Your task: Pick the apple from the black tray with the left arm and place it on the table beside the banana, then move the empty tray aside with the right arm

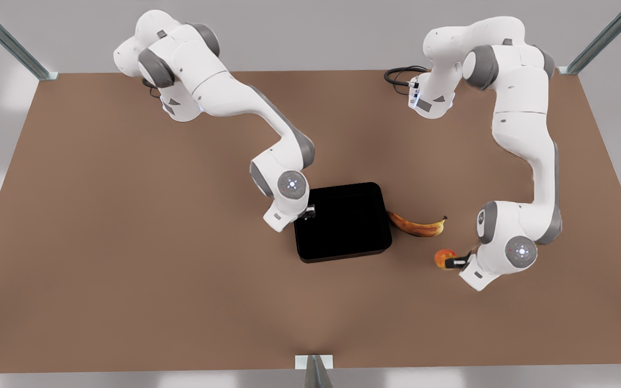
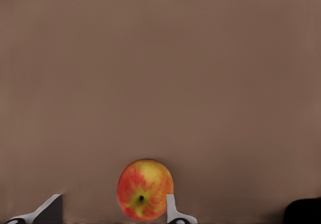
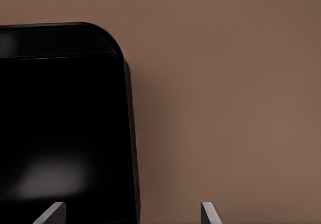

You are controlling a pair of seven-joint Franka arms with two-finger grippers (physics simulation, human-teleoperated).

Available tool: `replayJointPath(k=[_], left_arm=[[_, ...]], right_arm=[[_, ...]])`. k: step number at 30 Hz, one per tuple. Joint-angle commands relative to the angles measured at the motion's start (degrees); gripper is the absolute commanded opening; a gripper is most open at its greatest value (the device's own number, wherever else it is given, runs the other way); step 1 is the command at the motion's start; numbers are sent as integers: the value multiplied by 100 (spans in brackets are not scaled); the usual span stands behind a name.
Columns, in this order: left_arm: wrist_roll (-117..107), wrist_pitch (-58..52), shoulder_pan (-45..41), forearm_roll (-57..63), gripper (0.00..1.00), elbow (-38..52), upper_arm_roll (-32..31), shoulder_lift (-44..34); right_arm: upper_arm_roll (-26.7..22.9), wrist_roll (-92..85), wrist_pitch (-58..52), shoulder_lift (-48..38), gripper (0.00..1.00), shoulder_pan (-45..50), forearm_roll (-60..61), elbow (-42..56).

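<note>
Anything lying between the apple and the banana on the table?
No. In the front view, only bare table separates the apple from the banana; the left claw sits at the apple, fingers open.

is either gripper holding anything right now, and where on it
Nothing is held. The left gripper is open around the apple on the table; the right gripper straddles the black tray rim, open.

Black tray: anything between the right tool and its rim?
Nothing visible. The right tool is open, straddling the black tray rim on the front view's left. The apple sits by the banana, in the open left tool.
</note>
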Motion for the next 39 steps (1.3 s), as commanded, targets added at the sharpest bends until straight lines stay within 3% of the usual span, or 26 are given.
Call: replayJointPath(k=[1,2,3,4,6,16,25,34,39], left_arm=[[403,-1890,33,-520,100,48,-3,-866],[825,-2164,244,-1495,100,48,15,-1665],[975,-2173,235,-1575,100,-66,-3,-2237],[993,-1130,226,-1470,100,-1339,-3,-3063],[957,-1224,-11,-820,100,-664,-3,-2564],[307,-1461,-125,-828,100,-550,15,-2238],[-9,-2041,-160,-863,100,-594,-143,-2273],[-9,-1707,-152,-828,100,-585,-143,-2080],[-1,-1707,-73,-846,100,-550,-108,-2097]], right_arm=[[7,1541,587,38,100,1,-11,-84],[7,1532,667,73,100,9,-20,-110],[7,1532,728,108,100,9,-20,-145],[15,1453,825,126,99,44,-20,-216],[68,1216,992,161,100,53,-20,-339],[129,-68,1651,222,99,18,-11,-778],[226,-217,1634,293,63,-17,24,-769],[235,-498,1581,126,62,-96,24,-1059],[235,-683,1581,117,49,-131,24,-1156]])
